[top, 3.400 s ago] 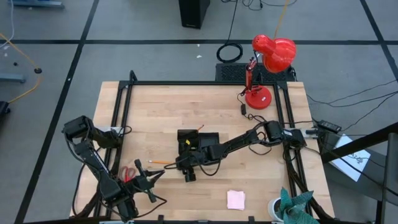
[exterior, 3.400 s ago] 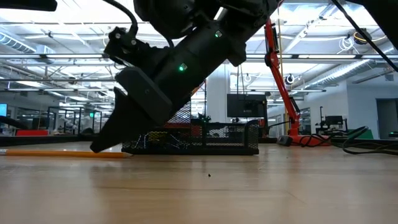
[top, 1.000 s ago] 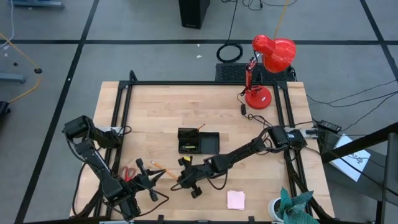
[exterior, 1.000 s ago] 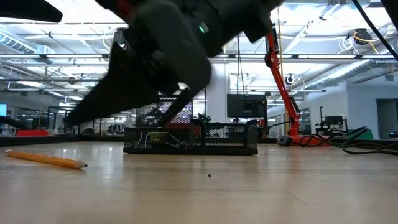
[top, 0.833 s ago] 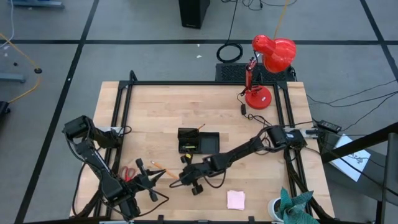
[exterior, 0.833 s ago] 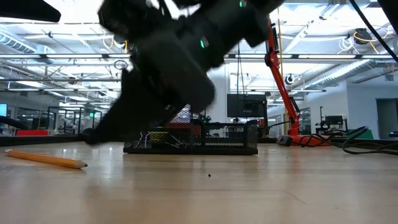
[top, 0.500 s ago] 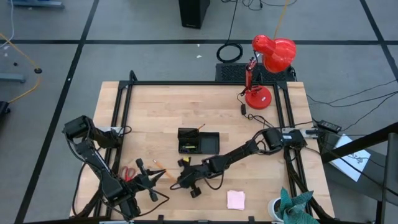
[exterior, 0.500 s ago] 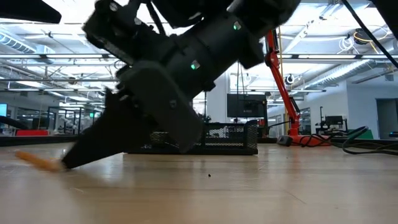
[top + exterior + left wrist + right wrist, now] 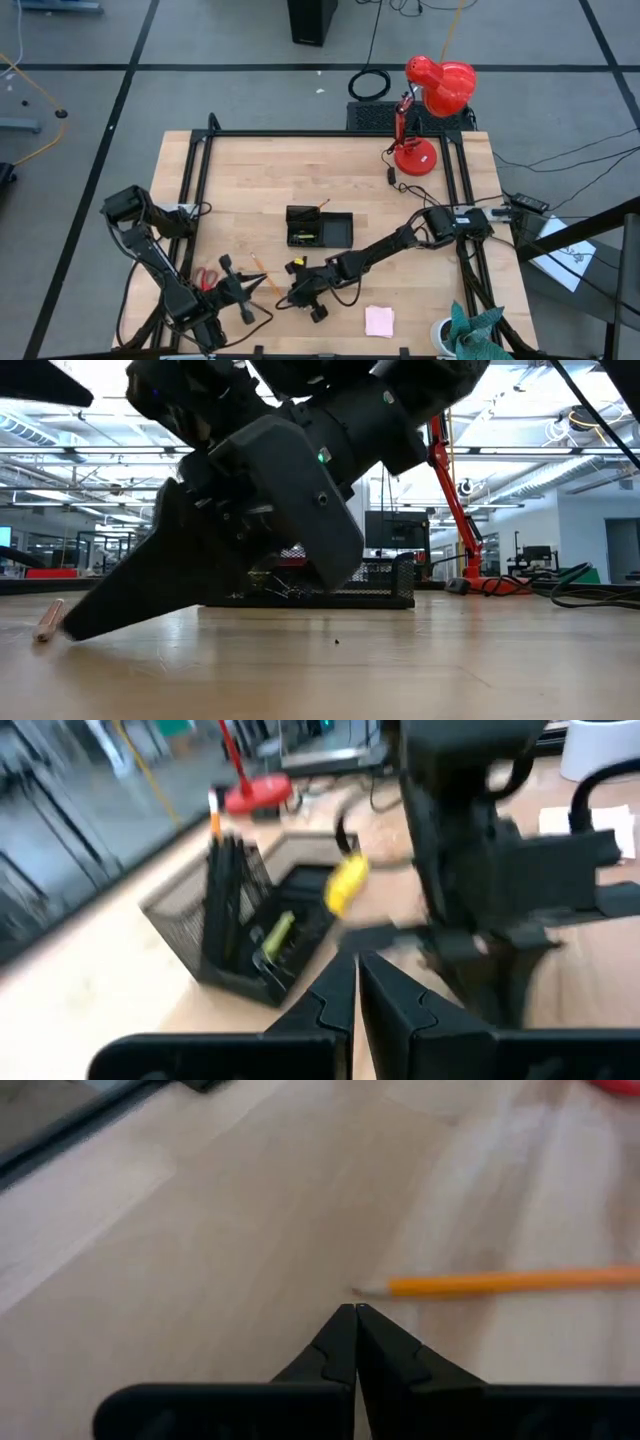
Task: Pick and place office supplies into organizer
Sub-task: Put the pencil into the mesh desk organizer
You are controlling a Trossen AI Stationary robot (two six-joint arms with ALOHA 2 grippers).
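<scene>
While several supplies already stand in the organizer, which sits near the middle of the table, the task looks only partly done. The left wrist view shows thin black pens and an orange-tipped stick upright in the taller compartment, and a small yellow-green piece lying in the shallow one.

Still out on the table are the orange pencil, the red-handled scissors and the pale pink note pad. The scissors lie toward the front left corner, partly under the left arm. The note pad lies near the front edge, right of centre, well apart from both arms.

The right hand reaches across from the right edge to a spot in front of the organizer, low over the wood. Its fingers are pressed together and grip nothing. In the right wrist view the pencil lies just beyond the closed fingertips, its sharpened point nearest them, with a sliver of bare table between. In the low view the fingertip comes down close beside the pencil's sharpened end; whether they touch I cannot tell. My judgement is that the pencil is the item in hand, and that the fingers would have to part before they could take it.

The left hand waits near the front edge, left of the pencil, its fingers nearly together and empty.
</scene>
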